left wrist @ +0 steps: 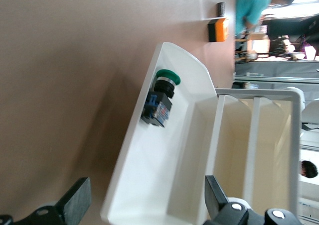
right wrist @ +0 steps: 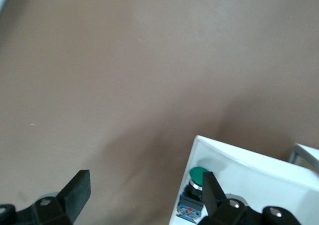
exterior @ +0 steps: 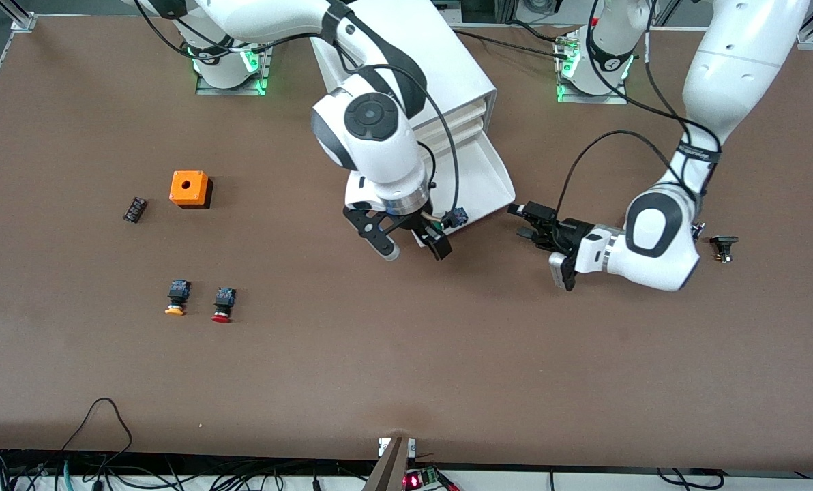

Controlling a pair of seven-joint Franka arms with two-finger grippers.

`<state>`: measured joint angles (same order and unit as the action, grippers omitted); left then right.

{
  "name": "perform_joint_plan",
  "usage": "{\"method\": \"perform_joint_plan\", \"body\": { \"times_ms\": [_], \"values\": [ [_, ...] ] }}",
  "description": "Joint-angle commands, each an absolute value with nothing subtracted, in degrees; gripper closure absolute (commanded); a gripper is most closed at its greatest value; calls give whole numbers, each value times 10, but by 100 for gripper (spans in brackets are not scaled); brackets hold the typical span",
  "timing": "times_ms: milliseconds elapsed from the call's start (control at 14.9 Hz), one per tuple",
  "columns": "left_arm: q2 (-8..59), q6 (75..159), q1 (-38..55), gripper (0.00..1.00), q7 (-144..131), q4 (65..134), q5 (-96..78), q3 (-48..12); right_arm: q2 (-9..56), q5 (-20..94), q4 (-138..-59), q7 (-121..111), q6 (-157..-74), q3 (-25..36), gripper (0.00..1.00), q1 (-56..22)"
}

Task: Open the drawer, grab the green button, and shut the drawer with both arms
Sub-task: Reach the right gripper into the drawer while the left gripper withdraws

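The white cabinet's bottom drawer (exterior: pixel 492 179) stands pulled open toward the front camera. The green-capped button (exterior: pixel 455 218) lies on its side in the drawer's front corner, and shows in the left wrist view (left wrist: pixel 160 98) and the right wrist view (right wrist: pixel 198 175). My right gripper (exterior: pixel 413 245) is open over that corner, with one finger (right wrist: pixel 212 192) beside the button and the other over the table. My left gripper (exterior: pixel 528 222) is open and empty, low over the table beside the drawer toward the left arm's end, and faces the drawer (left wrist: pixel 164 185).
An orange box (exterior: pixel 189 188) and a small black part (exterior: pixel 134 209) lie toward the right arm's end. The yellow-capped button (exterior: pixel 176 298) and the red-capped button (exterior: pixel 223 305) lie nearer the camera. A small black part (exterior: pixel 723 245) lies by the left arm's wrist. The two upper drawers (exterior: pixel 471 112) are shut.
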<state>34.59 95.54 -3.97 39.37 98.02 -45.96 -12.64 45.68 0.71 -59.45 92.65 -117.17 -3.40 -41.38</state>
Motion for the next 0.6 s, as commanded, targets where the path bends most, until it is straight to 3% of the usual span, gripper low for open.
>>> {"method": "perform_joint_plan", "body": {
  "times_ms": [0,536],
  "values": [
    [312,912,-38,0,254,935,-383,-133,505,6,-533,974,-1143,-36,1,-425],
    [289,800,5,0,10,788,-88,-167,542,9,-533,1037,-1147,-72,1,-437]
  ]
}}
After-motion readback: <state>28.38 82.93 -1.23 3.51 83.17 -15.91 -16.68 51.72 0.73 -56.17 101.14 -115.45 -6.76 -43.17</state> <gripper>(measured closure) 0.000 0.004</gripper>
